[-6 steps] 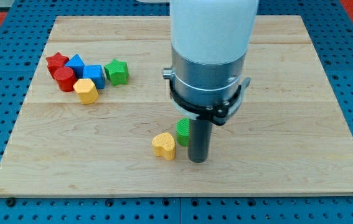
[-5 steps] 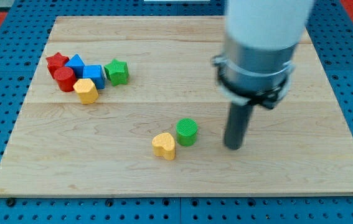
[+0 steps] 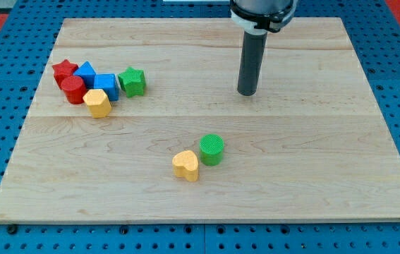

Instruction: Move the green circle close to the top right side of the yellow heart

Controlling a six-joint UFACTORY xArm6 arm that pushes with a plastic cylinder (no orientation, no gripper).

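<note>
Green circle (image 3: pixel 211 149) sits just beside the yellow heart (image 3: pixel 185 166), at its upper right, well below and left of my tip (image 3: pixel 247 92), which touches no block.

A straight, dark grey cylindrical rod was seen, ending in my tip (image 3: pixel 247 93); above it a black ring clamp and metallic collar were fitted.

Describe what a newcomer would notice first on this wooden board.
The dark rod, my tip, stands alone toward the view's top. Near the bottom centre, the green circle block sits at the yellow heart block's upper right. A cluster of coloured blocks crowds the left.
</note>
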